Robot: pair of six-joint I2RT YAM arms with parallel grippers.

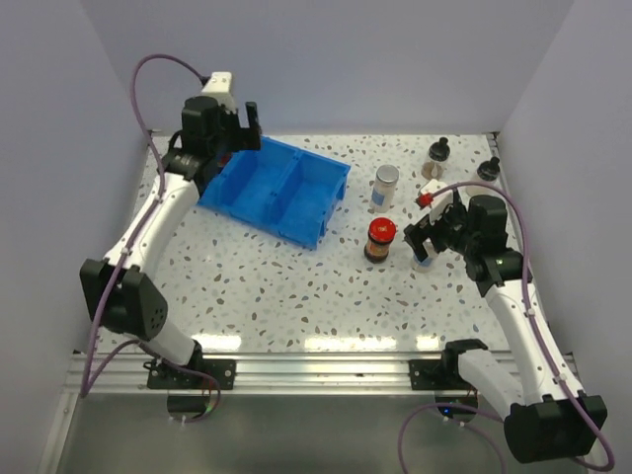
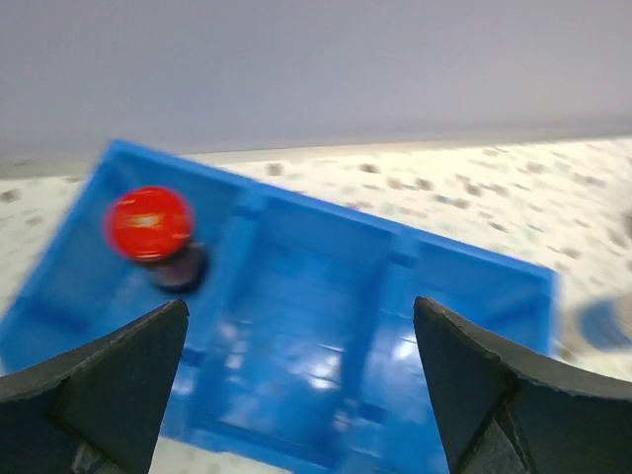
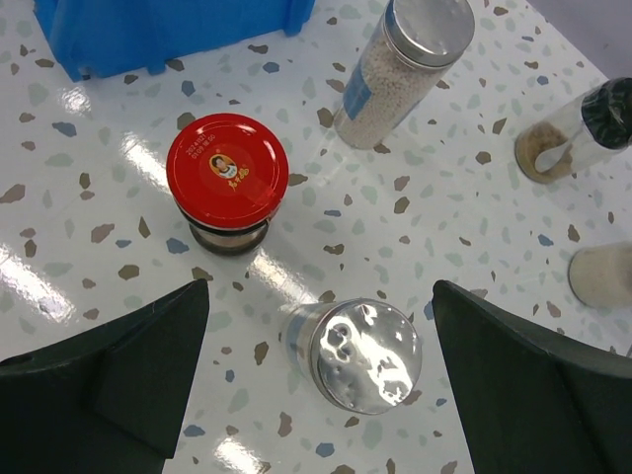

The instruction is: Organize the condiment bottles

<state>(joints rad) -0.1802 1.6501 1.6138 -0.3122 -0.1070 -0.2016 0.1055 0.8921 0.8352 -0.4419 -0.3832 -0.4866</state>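
**Labelling.** The second red-capped jar [image 3: 227,178] stands on the speckled table [image 1: 296,296]. Its cap carries a small round portrait emblem with yellow characters beneath, too small to read. The far silver-capped jar [image 3: 410,69] has a blue label down its side over pale granular contents; no text on it is legible. The cap of the first red-capped jar [image 2: 150,225] is blurred, and no marking can be made out.

**Left side.** The left gripper [image 2: 301,306] hangs over the far left end of the blue bin [image 2: 326,326]. It is released: the fingers are spread wide with nothing between them. The first red-capped jar stands upright in the bin's end compartment. In the wrist view it is at the left, beyond the left finger and apart from it.

**Right side.** The right gripper [image 3: 321,286] is also released, with its fingers wide. The near silver-capped jar [image 3: 365,354] stands upright on the table below them. The second red-capped jar stands just left of this gripper, and the far silver-capped jar is beyond it, towards the bin. The left black-capped bottle [image 1: 439,148] and the right black-capped bottle [image 1: 489,168] are at the far right of the table, well apart from both grippers.
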